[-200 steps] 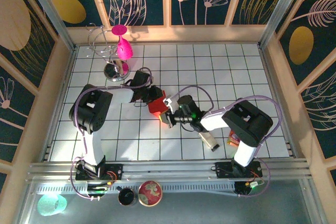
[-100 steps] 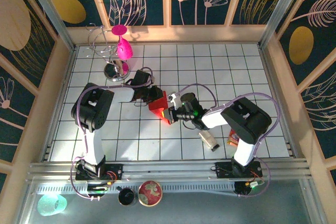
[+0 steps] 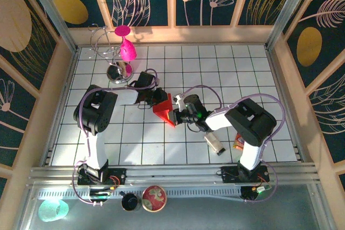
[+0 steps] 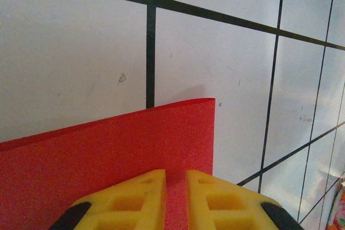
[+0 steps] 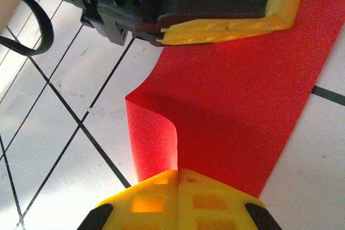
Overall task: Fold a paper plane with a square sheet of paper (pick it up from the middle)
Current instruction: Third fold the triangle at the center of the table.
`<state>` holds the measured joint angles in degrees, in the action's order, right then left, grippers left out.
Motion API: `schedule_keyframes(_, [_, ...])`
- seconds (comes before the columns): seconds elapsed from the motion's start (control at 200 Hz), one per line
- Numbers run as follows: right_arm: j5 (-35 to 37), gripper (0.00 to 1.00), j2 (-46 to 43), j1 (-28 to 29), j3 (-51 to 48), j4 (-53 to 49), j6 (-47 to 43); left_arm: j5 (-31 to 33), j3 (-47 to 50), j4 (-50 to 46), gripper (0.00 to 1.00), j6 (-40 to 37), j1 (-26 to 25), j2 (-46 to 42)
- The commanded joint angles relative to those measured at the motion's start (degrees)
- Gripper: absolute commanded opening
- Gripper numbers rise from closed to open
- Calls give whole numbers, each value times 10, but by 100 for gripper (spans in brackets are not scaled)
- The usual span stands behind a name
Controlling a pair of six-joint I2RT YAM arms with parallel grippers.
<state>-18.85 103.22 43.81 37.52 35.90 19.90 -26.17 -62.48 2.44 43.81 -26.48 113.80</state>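
Near the middle of the white tiled worktop (image 3: 232, 79), the thin bright red sheet of paper (image 3: 164, 112), partly curled, is pressed down by the left gripper (image 4: 176, 181) and pinched at one edge by the right gripper (image 5: 178, 179).

In the left wrist view the square sheet of paper (image 4: 108, 149) runs off the left and bottom edges, and the bottom edge also cuts the left gripper's (image 4: 176, 179) yellow fingers (image 4: 135, 197); a printed packet (image 4: 338, 208) is clipped at the lower right corner. In the right wrist view we lose the sheet's upper part under the left gripper and off the right edge.
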Motion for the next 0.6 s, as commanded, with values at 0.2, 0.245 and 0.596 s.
schedule_keyframes(0.2, [23,0,16,-5,17,-19,1,-5,0,-31,16,-10,-3,20])
schedule_keyframes(0.245, [22,0,18,-5,17,-19,1,-5,0,-31,16,-11,-3,21])
schedule_keyframes(0.596, [31,0,25,-5,20,-28,1,-5,3,-31,14,-12,-3,21])
